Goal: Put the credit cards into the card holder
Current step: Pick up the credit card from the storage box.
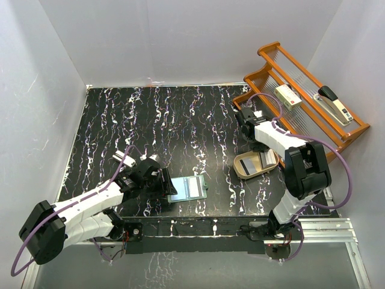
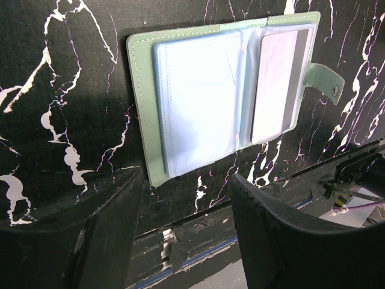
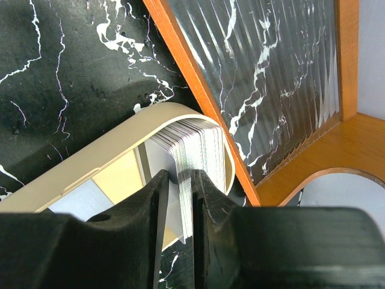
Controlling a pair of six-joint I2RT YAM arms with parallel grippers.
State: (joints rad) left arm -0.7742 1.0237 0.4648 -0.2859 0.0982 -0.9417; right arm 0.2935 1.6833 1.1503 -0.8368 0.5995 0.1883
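Observation:
The card holder (image 1: 189, 188) is a sage-green wallet lying open and flat near the table's front; in the left wrist view (image 2: 139, 108) it shows clear pale-blue sleeves and a snap tab on the right. A pale card shape (image 2: 274, 84) shows in its right sleeve. My left gripper (image 1: 165, 182) is open and empty just left of the wallet, jaws wide apart (image 2: 186, 198). A stack of credit cards (image 3: 195, 141) stands on edge in a tan tray (image 3: 90, 156). My right gripper (image 3: 179, 180) is closing on several cards of that stack (image 1: 267, 158).
The tan tray (image 1: 248, 165) sits right of centre. An orange wooden rack (image 1: 267, 72) at the back right holds a stapler (image 1: 334, 103) and a small box (image 1: 287, 96); its edge (image 3: 198, 90) runs close beside the tray. White walls enclose the table.

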